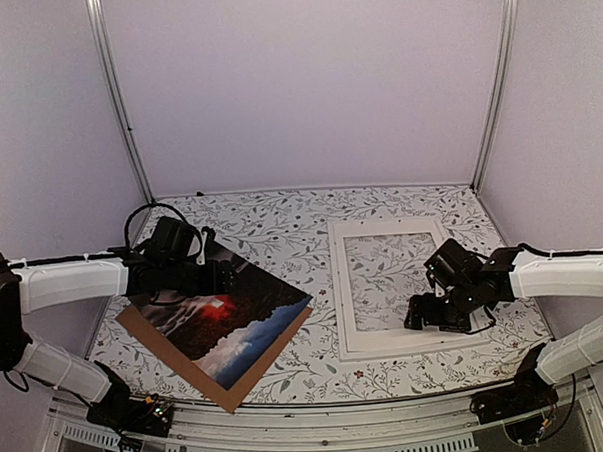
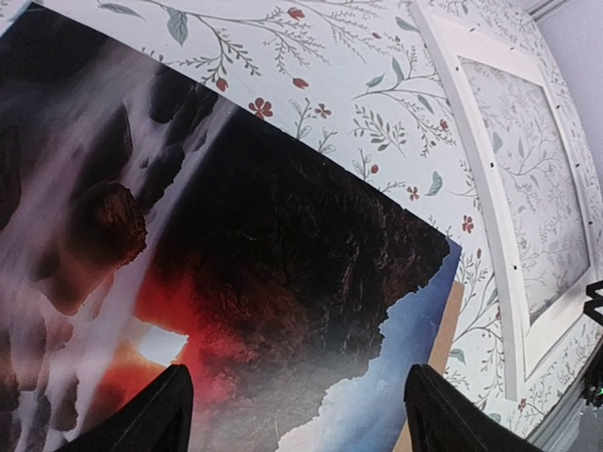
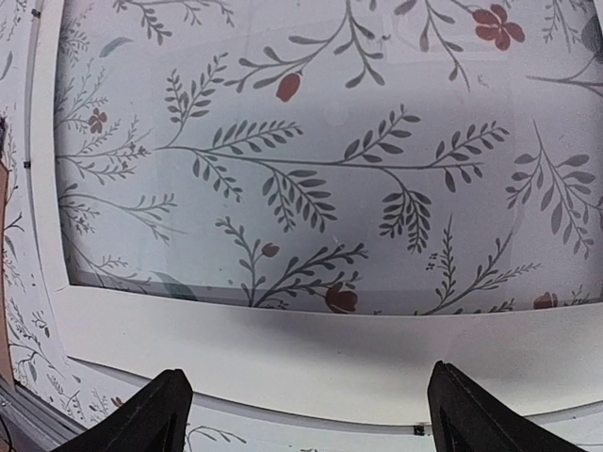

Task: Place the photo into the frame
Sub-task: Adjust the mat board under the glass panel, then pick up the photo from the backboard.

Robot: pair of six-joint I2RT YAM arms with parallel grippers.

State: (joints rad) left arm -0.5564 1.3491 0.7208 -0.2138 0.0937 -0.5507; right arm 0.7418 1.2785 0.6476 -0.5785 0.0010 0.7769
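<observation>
Pinching an edge of the glossy dark landscape photo [image 1: 226, 324] should suit the open left tool [image 2: 297, 414]; right tool [image 3: 301, 414] open too.

soft even light, glare on photo [image 2: 245, 245], warped wrist views

The floral-patterned desk [image 1: 282, 227] carries 2 things directly: a brown backing board [image 1: 237, 397] at left and the white frame [image 1: 407, 342] lying flat at right.
</observation>
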